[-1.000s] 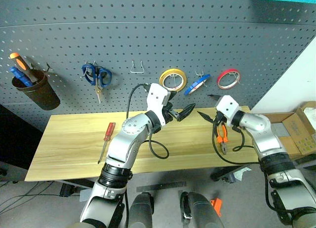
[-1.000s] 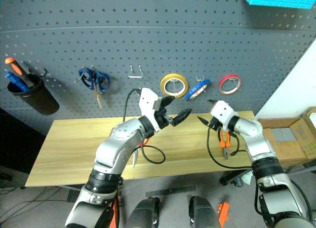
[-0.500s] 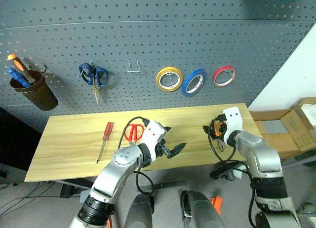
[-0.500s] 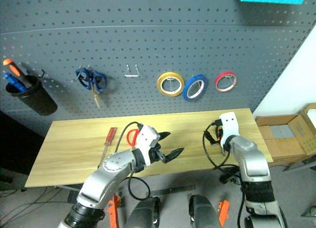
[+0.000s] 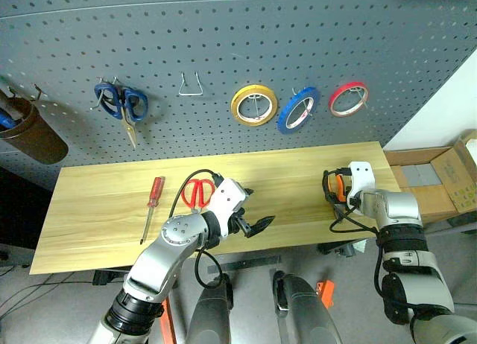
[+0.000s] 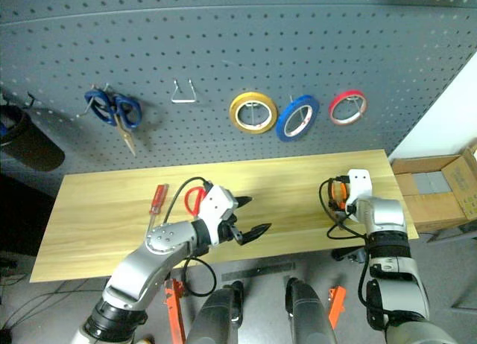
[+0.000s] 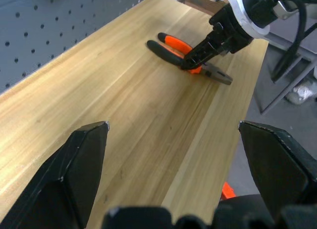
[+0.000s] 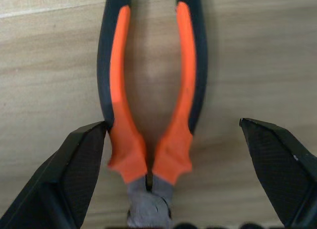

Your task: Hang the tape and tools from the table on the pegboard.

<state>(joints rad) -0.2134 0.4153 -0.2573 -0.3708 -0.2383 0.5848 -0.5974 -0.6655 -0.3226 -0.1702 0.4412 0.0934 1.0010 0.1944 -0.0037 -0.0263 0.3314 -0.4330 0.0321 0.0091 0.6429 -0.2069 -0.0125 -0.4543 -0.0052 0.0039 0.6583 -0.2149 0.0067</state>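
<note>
Pliers (image 8: 151, 105) with orange-and-black handles are seen lying flat on the table (image 5: 97, 210), near its right end. The right gripper (image 8: 173, 154) is positioned directly over them, its two black fingers spread wide on either side of the handles, so nothing is grasped. The left gripper (image 5: 252, 215) is held over the near middle of the table, its fingers also spread apart and empty. Red-handled scissors (image 5: 197, 193) are lying on the table just behind the left wrist, partly hidden by it. The screwdriver (image 5: 152, 203) with a red handle is placed further to the left on the wood, well apart from the scissors. On the pegboard (image 5: 246, 53), the blue tape (image 5: 298, 109) is hung on a hook between a yellow roll (image 5: 254, 105) and a red roll (image 5: 348, 98). Blue-handled scissors (image 5: 121, 108) are hung further left.
</note>
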